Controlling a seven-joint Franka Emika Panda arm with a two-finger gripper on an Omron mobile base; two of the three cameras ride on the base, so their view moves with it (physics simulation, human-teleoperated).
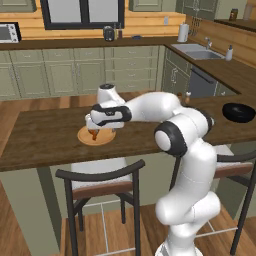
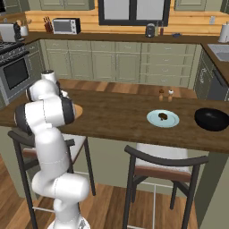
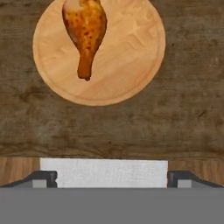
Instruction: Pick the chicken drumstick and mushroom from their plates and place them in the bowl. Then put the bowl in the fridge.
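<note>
No writing or label can be read on anything. The gripper (image 1: 93, 131) hangs above the tan wooden plate (image 3: 131, 57), jaws spread wide, holding nothing. The chicken drumstick (image 3: 85, 33) lies on that plate, thick end farthest from the fingertips (image 3: 43, 177). The mushroom (image 2: 163, 116) sits on the pale blue plate (image 2: 152, 120), beside the black bowl (image 2: 212, 119).
</note>
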